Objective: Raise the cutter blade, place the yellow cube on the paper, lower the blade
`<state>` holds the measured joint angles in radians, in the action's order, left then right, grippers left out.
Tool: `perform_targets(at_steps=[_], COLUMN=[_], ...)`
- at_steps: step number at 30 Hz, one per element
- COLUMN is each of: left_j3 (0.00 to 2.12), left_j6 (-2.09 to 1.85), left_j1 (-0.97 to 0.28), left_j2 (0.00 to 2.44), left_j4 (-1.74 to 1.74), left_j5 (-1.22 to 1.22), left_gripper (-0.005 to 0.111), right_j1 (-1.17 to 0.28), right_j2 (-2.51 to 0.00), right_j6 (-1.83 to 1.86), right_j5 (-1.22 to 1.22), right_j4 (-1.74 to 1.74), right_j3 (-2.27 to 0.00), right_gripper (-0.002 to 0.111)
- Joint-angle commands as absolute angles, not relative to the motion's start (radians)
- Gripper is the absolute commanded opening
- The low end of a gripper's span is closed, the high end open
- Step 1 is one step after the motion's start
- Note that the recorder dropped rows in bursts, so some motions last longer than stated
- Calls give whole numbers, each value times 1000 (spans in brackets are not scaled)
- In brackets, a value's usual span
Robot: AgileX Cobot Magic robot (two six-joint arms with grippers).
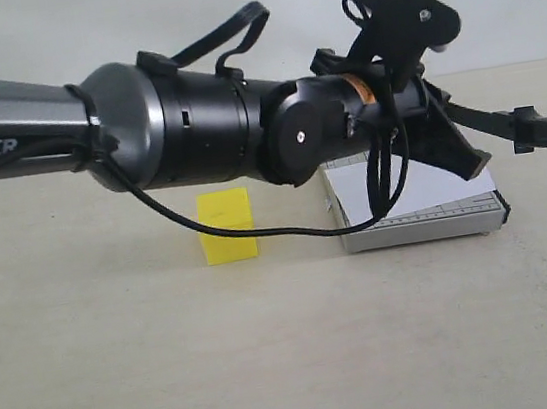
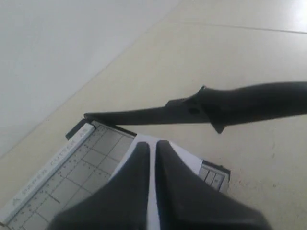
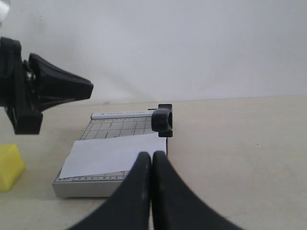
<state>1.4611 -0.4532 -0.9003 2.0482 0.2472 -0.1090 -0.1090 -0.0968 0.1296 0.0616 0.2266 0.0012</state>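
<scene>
Left wrist view shows us the cutter blade (image 2: 192, 112) raised over the trimmer base (image 2: 91, 167), its handle pointing outward past it. The paper (image 1: 438, 193) lies on the base and the yellow cube (image 1: 227, 226) sits beside the base. The left gripper (image 2: 152, 146) and right gripper (image 3: 152, 155) clench nothing.

The bright yellow solid cube (image 1: 227, 226) was one plain colour, without marks. The plain white paper sheet (image 1: 433, 187) lay on the grey gridded base board (image 3: 120, 127), pale grey ruled with thin dark lines and a printed scale along its near edge. The black cutter blade (image 2: 240, 104) was matte black, handle included. The left arm (image 1: 31, 120) was silver-grey with white lettering, then black. The tabletop (image 1: 275, 366) was plain cream and the wall (image 1: 128, 22) white.
</scene>
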Motion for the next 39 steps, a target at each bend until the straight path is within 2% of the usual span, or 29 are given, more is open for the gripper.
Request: perform_targets(at_steps=[1,39], left_j3=[1459,1532], left_j6=[-446,-455], left_j1=[-882,-819], left_j2=[2100,2321], left_j4=[255,255], left_j5=[-128,-179], left_gripper=[4,4], right_j1=[-110,-110], right_j2=[-91,-91], right_j6=[132,132], right_j5=[50,70], right_j4=[226,226], right_j3=[0,0], right_gripper=[0,0])
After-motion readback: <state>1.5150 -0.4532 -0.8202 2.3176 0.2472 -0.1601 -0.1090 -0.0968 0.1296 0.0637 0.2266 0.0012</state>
